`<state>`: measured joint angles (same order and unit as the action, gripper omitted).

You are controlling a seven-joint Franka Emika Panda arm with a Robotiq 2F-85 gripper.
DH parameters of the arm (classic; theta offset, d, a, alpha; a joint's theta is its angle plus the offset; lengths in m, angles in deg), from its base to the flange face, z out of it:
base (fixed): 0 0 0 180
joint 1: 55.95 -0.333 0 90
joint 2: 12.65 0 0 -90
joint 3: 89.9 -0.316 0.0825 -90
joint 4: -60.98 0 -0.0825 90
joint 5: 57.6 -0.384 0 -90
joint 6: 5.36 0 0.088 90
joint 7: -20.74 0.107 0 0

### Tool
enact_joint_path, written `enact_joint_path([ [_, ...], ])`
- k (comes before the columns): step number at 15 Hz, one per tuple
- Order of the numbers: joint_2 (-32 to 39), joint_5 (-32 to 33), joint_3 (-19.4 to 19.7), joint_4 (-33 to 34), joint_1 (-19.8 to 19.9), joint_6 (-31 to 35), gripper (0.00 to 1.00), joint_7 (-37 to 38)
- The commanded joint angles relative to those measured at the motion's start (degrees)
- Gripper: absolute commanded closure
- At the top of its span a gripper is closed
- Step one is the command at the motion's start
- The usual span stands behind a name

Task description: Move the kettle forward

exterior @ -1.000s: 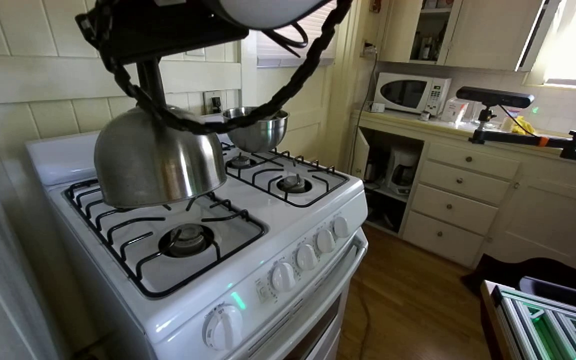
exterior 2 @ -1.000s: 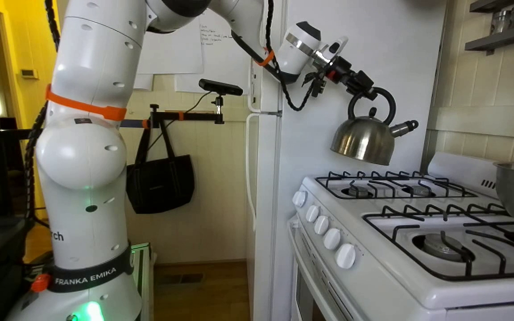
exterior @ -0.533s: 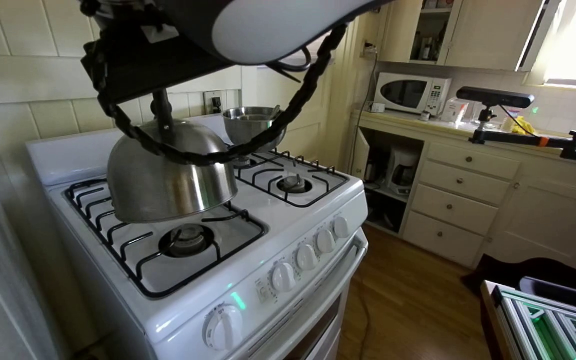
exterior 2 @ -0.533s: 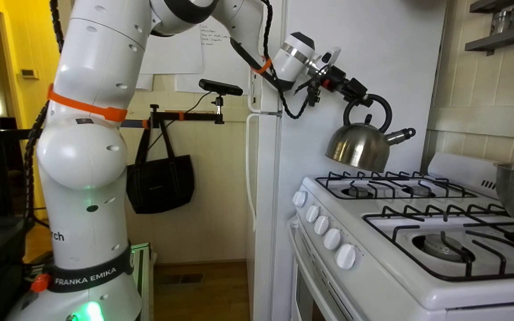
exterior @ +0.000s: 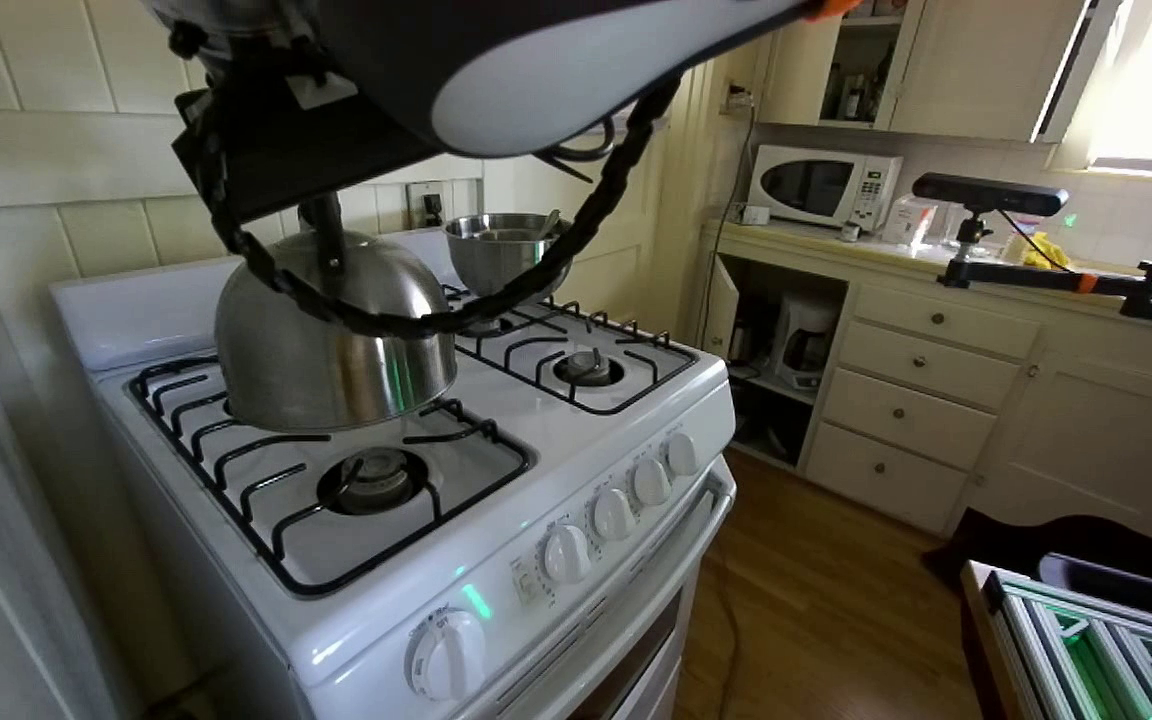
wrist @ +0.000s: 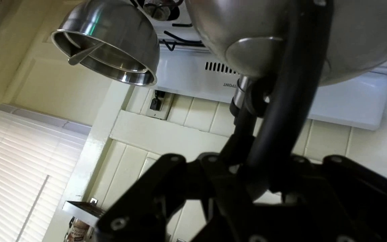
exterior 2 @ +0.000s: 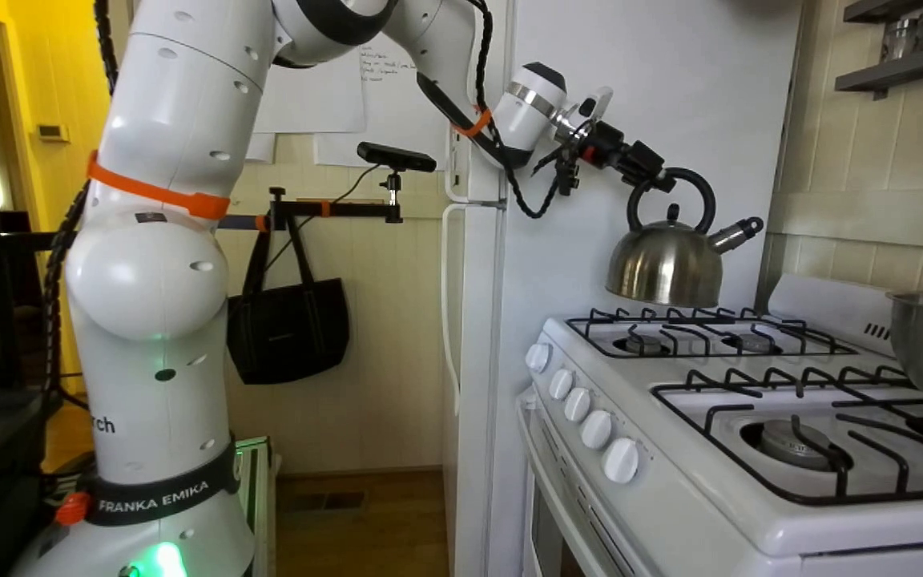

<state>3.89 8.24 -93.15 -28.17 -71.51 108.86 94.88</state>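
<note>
The end effector (exterior 2: 654, 176) is clamped round the black loop handle (exterior 2: 707, 199) of the kettle (exterior 2: 664, 264); in the wrist view the loop runs down into its grip. The kettle hangs above the bench (exterior: 556, 490), a white gas stove, over the grate (exterior: 296, 438) near one end, its base apart from the bars by the look of both exterior views. A steel bowl (exterior: 491, 265) stands toward the back of the bench on the other grate, apart from the kettle.

The step in hand, as I judge it, is the carry: the grasp is made and the set-down not yet done. If "forward" means toward the bench's front edge, the next move should bring the kettle over the front burner (exterior: 374, 478), level its base, lower it gently onto the bars, and only then let go. A tipped base could catch one bar and rock.

The kettle is squat and domed, in shiny steel with bright vertical streaks, and has a dark lid knob (exterior 2: 672, 212). Its short spout (exterior 2: 727, 237), tipped in black, points up and toward the back of the bench, and the body leans slightly, the spout side a little lower.
</note>
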Motion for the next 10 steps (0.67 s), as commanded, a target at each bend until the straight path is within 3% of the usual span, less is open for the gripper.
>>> enact_joint_path([
  [1, 0.4, 2.2, -0.67, 0.49, 0.48, -1.2, 0.97, 1.11],
  [10, 0.09, 2.31, -0.92, -0.93, 0.19, -1.52, 0.97, 1.81],
])
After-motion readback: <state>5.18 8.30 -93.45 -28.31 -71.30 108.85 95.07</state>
